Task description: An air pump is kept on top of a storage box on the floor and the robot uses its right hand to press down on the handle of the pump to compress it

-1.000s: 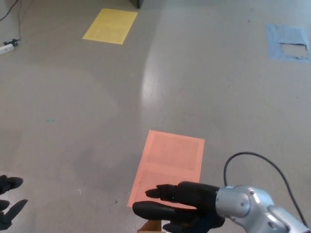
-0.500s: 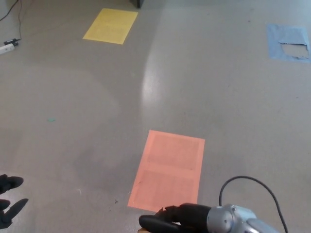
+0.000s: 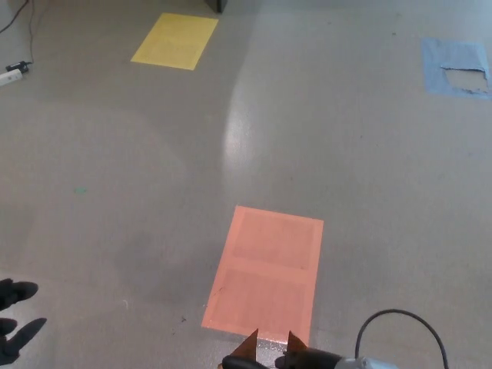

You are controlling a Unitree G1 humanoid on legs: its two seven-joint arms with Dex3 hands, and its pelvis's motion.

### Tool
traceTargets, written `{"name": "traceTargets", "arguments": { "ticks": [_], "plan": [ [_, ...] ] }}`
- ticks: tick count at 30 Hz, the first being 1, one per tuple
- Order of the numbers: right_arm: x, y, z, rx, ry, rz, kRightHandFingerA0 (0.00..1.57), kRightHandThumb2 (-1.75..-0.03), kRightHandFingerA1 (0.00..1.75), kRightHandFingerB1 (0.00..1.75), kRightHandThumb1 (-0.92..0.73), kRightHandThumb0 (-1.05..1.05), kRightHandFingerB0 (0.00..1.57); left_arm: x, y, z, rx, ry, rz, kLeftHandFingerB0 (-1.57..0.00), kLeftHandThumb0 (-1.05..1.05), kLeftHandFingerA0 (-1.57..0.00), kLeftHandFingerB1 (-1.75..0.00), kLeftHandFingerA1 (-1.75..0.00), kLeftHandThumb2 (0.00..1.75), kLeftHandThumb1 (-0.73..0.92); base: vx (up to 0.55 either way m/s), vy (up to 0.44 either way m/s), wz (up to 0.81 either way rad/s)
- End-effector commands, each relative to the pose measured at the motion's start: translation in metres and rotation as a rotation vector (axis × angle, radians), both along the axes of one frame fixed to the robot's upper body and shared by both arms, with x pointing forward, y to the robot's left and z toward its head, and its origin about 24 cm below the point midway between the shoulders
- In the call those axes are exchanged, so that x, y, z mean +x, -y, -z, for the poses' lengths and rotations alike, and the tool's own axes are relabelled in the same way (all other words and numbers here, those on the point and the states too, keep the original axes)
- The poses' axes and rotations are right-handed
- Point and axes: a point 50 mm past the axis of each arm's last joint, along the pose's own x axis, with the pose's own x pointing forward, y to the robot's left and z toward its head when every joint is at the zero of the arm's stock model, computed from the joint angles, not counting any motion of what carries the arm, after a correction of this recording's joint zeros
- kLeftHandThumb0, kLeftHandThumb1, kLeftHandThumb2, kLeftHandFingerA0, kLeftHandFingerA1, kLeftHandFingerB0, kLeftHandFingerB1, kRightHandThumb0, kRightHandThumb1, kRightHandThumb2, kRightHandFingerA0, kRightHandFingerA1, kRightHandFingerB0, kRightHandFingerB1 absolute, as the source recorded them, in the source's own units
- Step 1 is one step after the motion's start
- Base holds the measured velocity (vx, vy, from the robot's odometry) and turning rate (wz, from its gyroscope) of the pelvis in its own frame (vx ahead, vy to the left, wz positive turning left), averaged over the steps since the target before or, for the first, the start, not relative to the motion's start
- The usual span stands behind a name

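floor [image 3: 115, 154] grey | near sheet [image 3: 265, 269] orange | far sheet [image 3: 174, 40] yellow | patch [image 3: 455, 65] blue, torn

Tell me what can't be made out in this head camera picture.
- Pump and storage box: below the bottom edge; only small orange-brown corners show.
- Right hand: cut off by the bottom edge, grip unreadable.
- Left hand: cut by the left edge, only dark fingers show.
- White object, top left: too small to identify.

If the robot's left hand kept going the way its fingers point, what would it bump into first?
Probably nothing soon: the left hand points rightward over bare grey floor. The orange sheet lies further that way, though depth is unclear.
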Motion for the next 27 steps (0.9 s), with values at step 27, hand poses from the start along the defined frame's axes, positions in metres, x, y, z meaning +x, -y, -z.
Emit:
{"name": "traceTargets", "arguments": {
  "ticks": [27],
  "plan": [
    [-0.017, 0.012, 0.015, -0.028, 0.038, 0.038, 0.01, -1.01, 0.19, 0.12, -0.60, -0.87, 0.00, -0.026, -0.001, 0.016, -0.016, -0.051, 0.034, -0.13, -0.70, -0.21, -0.39, -0.43, 0.89, 0.71, 0.00, 0.000, 0.00]
  ]
}}
